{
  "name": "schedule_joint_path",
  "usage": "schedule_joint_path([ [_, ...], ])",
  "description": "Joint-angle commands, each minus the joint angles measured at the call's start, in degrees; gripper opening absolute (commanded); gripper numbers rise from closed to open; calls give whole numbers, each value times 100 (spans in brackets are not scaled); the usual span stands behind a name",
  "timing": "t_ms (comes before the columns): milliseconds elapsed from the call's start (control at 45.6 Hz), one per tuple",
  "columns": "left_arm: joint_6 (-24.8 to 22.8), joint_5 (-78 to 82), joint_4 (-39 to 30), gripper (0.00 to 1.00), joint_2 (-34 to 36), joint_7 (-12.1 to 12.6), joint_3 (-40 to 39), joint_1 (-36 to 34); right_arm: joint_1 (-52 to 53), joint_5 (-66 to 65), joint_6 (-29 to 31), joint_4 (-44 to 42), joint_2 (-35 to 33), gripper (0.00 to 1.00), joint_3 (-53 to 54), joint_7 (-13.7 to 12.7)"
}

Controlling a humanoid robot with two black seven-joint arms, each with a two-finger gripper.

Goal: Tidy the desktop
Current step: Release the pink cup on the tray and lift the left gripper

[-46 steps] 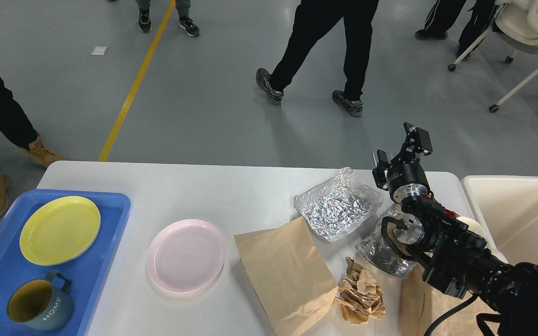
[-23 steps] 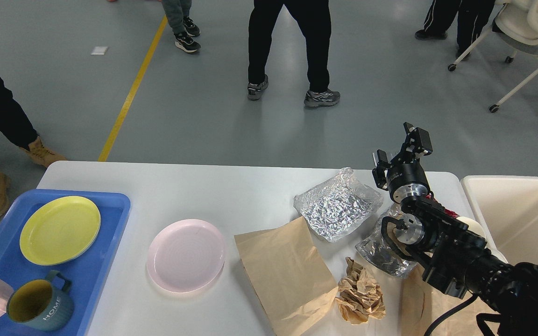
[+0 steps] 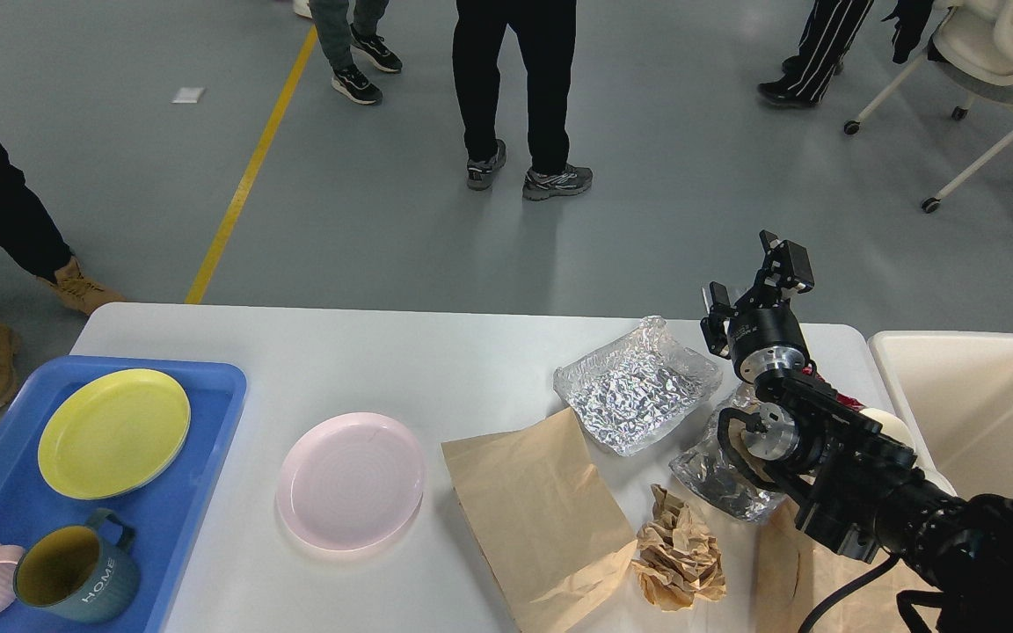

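White and littered along its right half, the table (image 3: 401,352) carried foil wrap (image 3: 634,387) just left of and below the raised right hand (image 3: 757,286), fingers spread, holding nothing.

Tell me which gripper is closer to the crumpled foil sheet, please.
Right. The right gripper is raised, fingers apart, just beyond the right edge of the crumpled foil sheet on the desktop. The left gripper is not in view.

White matte desktop (image 3: 436,360), rounded corners, level; near edge apparently out of frame.
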Motion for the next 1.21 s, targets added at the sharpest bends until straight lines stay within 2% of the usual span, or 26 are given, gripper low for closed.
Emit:
schedule_joint_path([
  [0, 1, 9, -25, 85, 13, 26, 68, -194, 0, 1, 0, 0, -7, 100, 0, -5],
  [88, 1, 9, -78, 92, 22, 9, 321, -624, 0, 1, 0, 0, 2, 100, 0, 4],
  [241, 1, -96, -183, 93, -101, -79, 1596, -1810, 0, 1, 0, 0, -7, 100, 0, 4],
  [460, 1, -105, -482, 95, -1093, -79, 2387, -2909, 0, 1, 0, 0, 2, 100, 0, 4],
  [658, 1, -105, -720, 94, -2368, -79, 2467, -3551, 0, 1, 0, 0, 2, 100, 0, 4],
  [987, 1, -395, -1545, 95, -3800, -70, 2432, -4518, 0, 1, 0, 0, 2, 100, 0, 4],
  [1184, 1, -448, -1695, 95, -4539, -61, 2309, -4493, 0, 1, 0, 0, 2, 100, 0, 4],
])
